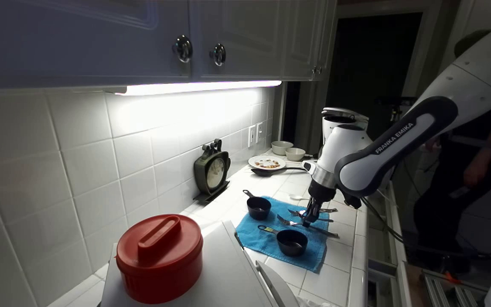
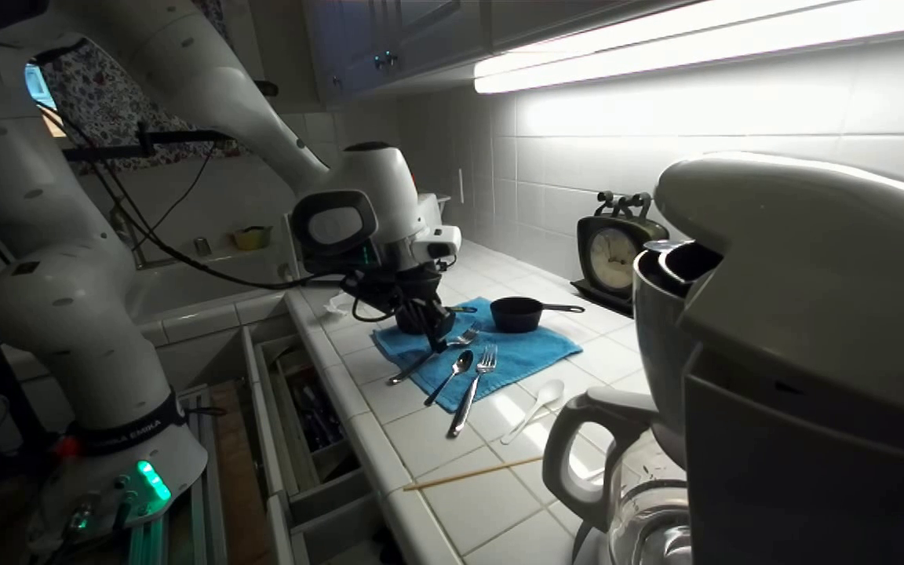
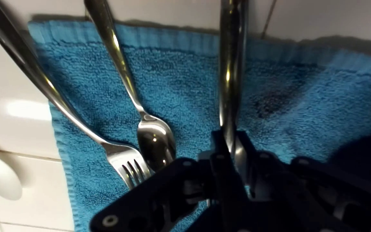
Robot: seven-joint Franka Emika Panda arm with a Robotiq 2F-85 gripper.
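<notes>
- The fork lay across one hem of the blue towel, its head over the cloth and its handle reaching out past that edge
- The gripper had its fingers clamped on the fork's neck above the towel, one to each side; the handle ran away from them toward the hem, and they hid most of the head in the wrist view
- Whether the fork rested on the towel or hung just clear of it could not be told
- Being polished metal, it seemed stiff, fairly light and hard to break, but slippery — so thin a neck could pivot or roll between the pads
- A hold on the handle, close to the towel's hem, looked better balanced; the neck was easy to pinch but left the long handle free to dip
- A spoon and a second fork had their heads on the towel to one side of the gripped piece, with a dark pan on the towel to its other side
</notes>
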